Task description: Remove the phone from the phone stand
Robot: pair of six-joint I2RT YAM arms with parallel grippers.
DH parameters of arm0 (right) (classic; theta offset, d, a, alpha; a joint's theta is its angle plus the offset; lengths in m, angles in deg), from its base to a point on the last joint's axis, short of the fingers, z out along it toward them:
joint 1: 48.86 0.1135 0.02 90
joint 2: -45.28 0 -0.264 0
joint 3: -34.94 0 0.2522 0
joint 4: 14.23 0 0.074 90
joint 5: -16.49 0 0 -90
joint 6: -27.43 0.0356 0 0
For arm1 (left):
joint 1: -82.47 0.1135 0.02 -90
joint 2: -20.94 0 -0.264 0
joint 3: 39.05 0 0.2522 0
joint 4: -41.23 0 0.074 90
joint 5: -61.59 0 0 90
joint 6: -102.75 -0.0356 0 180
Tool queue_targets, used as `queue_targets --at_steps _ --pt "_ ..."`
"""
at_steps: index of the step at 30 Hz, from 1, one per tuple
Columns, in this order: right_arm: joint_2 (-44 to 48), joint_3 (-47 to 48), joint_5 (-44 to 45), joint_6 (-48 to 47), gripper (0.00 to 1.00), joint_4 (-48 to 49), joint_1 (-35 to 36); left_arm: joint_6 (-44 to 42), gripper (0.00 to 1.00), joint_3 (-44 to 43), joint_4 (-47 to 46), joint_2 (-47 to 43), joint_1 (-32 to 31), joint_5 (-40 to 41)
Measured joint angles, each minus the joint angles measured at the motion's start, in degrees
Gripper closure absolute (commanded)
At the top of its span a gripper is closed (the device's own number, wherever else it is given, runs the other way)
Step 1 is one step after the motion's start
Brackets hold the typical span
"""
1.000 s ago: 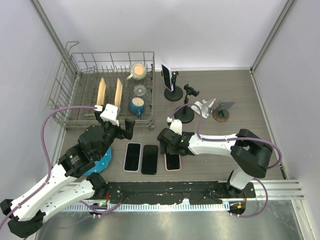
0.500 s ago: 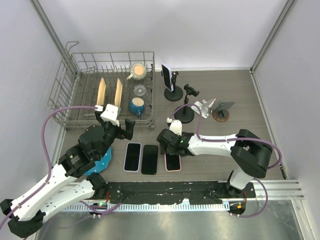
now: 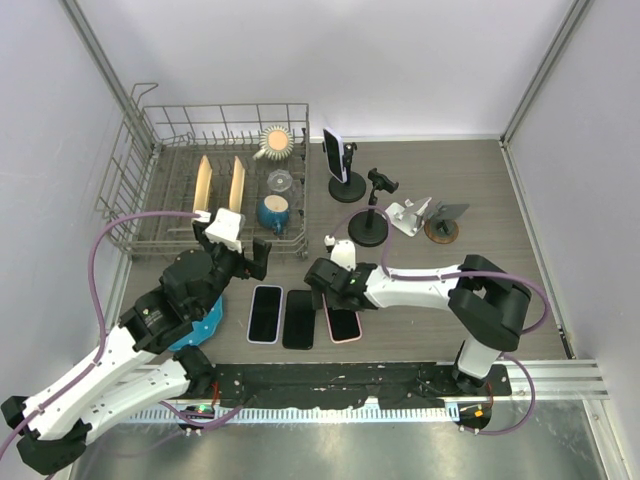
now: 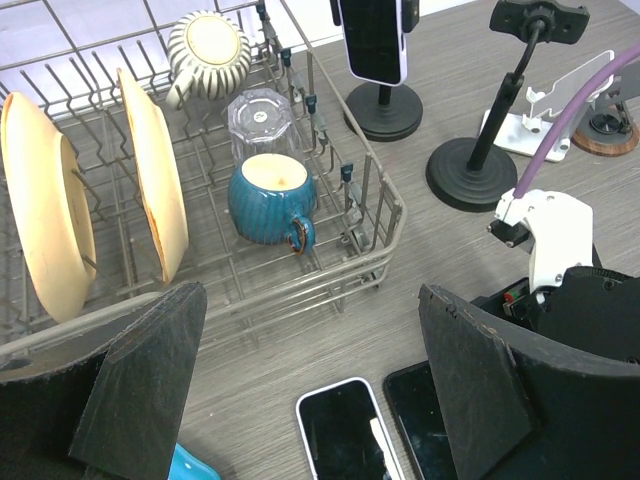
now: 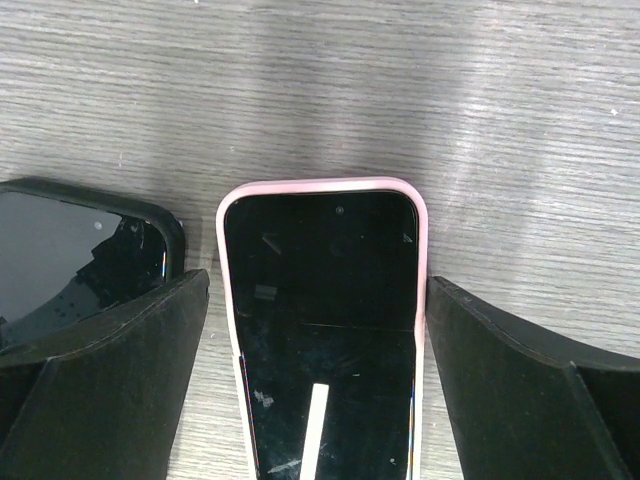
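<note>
While straddling the pink-cased phone flat on the tabletop, holds right tool spread, left tool too. Seemingly has yet to lift the upright phone off the far phone stand.

The phone is pink-cased, the mug ribbed blue.

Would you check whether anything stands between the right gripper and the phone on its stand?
Nothing visible does: the right gripper has a bare gap to the phone, between the dish rack and an empty stand.
</note>
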Motion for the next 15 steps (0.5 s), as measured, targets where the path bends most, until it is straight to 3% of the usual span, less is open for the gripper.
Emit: queue_targets --at_steps 6,15 --pt "2.3 -0.6 -0.5 0.0 0.06 -0.9 0.5 -0.1 0.09 0.1 0.0 0.0 0.0 0.0" --pt "12.2 -9.6 -5.4 1.9 0.20 0.6 0.8 -0.1 0.09 0.1 0.0 0.0 0.0 -0.1"
